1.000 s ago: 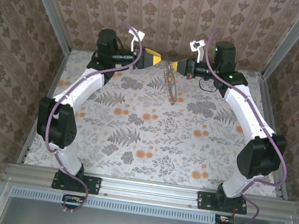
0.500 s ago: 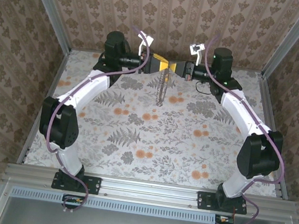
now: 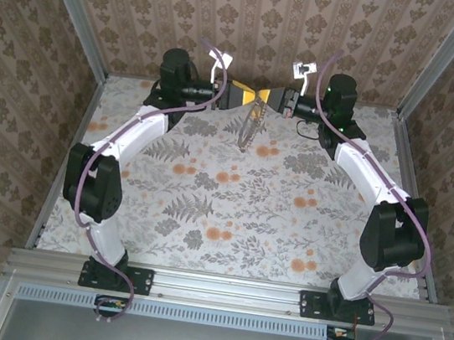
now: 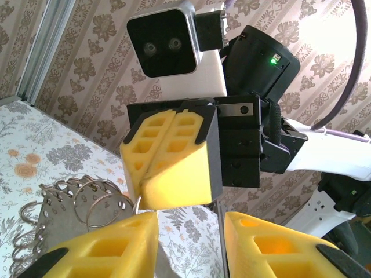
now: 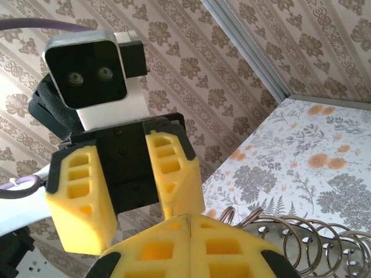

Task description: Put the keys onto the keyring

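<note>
Floral tabletop; keyring in closed right claw

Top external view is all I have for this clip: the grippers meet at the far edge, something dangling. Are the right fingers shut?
Observer: Yes, the left wrist view shows the right gripper with its yellow fingers pressed together.
Operator: And the left?
Observer: Open; the right wrist view shows the left gripper with a gap between its fingers.
Operator: What dangles?
Observer: A bunch of wire rings, one loop reaching the right fingertips.
</note>
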You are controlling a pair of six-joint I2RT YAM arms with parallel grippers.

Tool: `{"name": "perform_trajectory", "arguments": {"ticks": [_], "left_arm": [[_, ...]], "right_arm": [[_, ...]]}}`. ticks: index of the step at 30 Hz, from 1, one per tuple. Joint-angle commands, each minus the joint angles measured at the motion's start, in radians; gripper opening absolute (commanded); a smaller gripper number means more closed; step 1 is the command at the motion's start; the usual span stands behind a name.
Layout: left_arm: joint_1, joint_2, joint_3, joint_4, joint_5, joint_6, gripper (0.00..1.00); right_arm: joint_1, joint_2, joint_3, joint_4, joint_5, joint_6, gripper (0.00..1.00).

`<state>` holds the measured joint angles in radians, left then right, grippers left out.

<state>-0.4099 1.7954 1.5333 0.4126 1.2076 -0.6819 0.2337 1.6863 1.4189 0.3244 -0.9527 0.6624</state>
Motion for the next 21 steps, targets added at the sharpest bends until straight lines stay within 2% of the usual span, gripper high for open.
{"name": "perform_trajectory", "arguments": {"ticks": [1, 13, 21], "left_arm": [[0.004, 0.012, 0.033, 0.044, 0.001, -0.019, 0.35], [0.003, 0.020, 0.037, 0.056, -0.016, -0.023, 0.36], [0.045, -0.001, 0.012, 0.102, -0.049, -0.051, 0.37]], "right_arm": [[-0.002, -0.050, -0.006, 0.099, -0.024, 0.047, 0.00], [-0.003, -0.046, -0.014, 0.131, -0.033, 0.074, 0.00], [-0.003, -0.055, -0.019, 0.104, -0.027, 0.051, 0.00]]}}
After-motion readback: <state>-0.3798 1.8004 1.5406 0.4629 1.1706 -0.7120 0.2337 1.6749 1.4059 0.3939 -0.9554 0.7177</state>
